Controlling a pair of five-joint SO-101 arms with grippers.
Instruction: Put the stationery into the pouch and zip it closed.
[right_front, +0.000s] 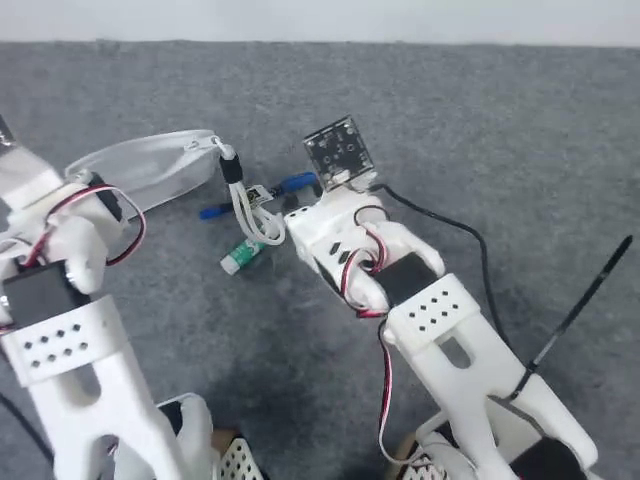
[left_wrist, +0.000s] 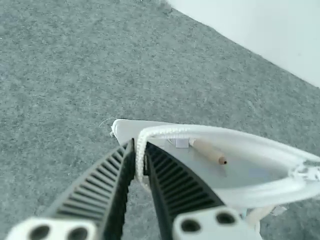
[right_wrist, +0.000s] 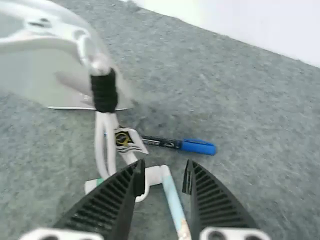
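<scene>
Where the left arm sits, the pouch (right_front: 150, 165) is see-through with a thick white edge, and its mouth is wide open. A short brown stick (left_wrist: 210, 152), like a pencil, lies inside it. The left gripper (left_wrist: 139, 165) is squeezed tight on the white edge of the pouch (left_wrist: 240, 170), so the edge is pinched between its two black fingers. At the far end of the pouch hangs a black cord (right_wrist: 104, 90) with a white loop (right_wrist: 106, 145) that trails down onto the grey mat (right_front: 480, 120). The right gripper (right_wrist: 163, 170) is well above the mat, just past the loop, with its fingers spread apart and nothing gripped. A pale pen (right_wrist: 171, 197) lies on the mat in the gap between those fingers, but they do not touch it. A blue pen (right_wrist: 177, 145) lies just beyond the fingertips, between them and the pouch (right_wrist: 40, 70). A white and green stick (right_front: 243, 257) lies beside the loop, near the right gripper.
</scene>
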